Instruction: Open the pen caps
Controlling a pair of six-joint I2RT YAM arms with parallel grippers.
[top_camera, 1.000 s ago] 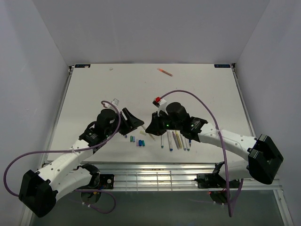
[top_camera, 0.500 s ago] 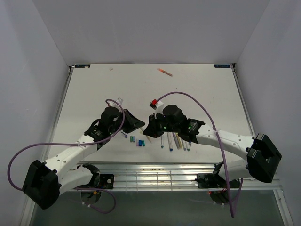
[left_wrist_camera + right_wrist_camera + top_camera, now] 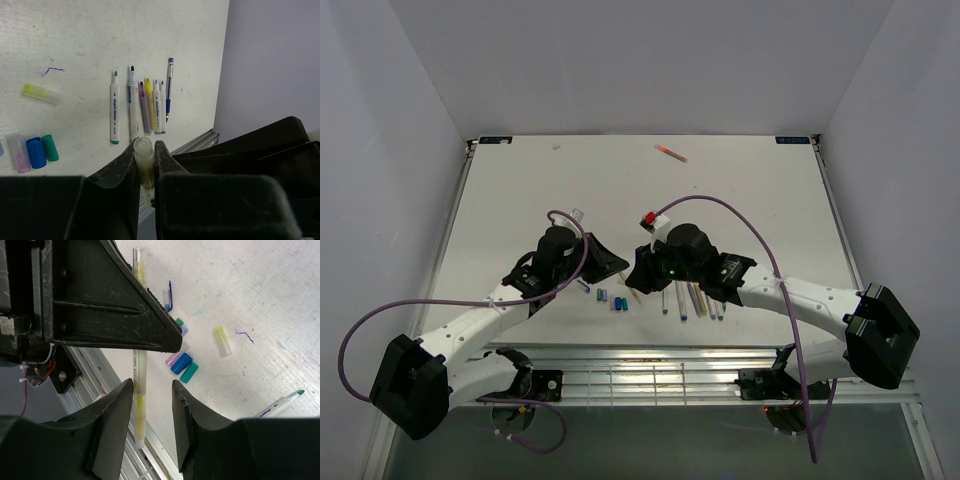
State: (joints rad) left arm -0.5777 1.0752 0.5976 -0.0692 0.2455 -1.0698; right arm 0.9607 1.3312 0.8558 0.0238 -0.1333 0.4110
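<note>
My left gripper (image 3: pixel 145 148) is shut on a yellow highlighter pen (image 3: pixel 143 156), whose pale capped end pokes out past the fingertips. In the right wrist view the same pen (image 3: pixel 138 385) runs down from under the left gripper and lies against one finger of my right gripper (image 3: pixel 152 390), whose jaws stand apart. Loose pen caps lie on the table: blue (image 3: pixel 181 363), teal (image 3: pixel 189 372), purple (image 3: pixel 174 358) and pale yellow (image 3: pixel 222 341). Both grippers (image 3: pixel 610 263) (image 3: pixel 638 272) meet at the table's middle front.
A row of several uncapped pens (image 3: pixel 137 107) lies side by side near the front rail (image 3: pixel 650 365). One orange pen (image 3: pixel 671 152) lies alone far back. A green-tipped pen (image 3: pixel 280 404) is at the right. Purple cables loop over both arms.
The left gripper has moved right toward the right gripper and its fingers have drawn together. The right gripper has opened partway.
</note>
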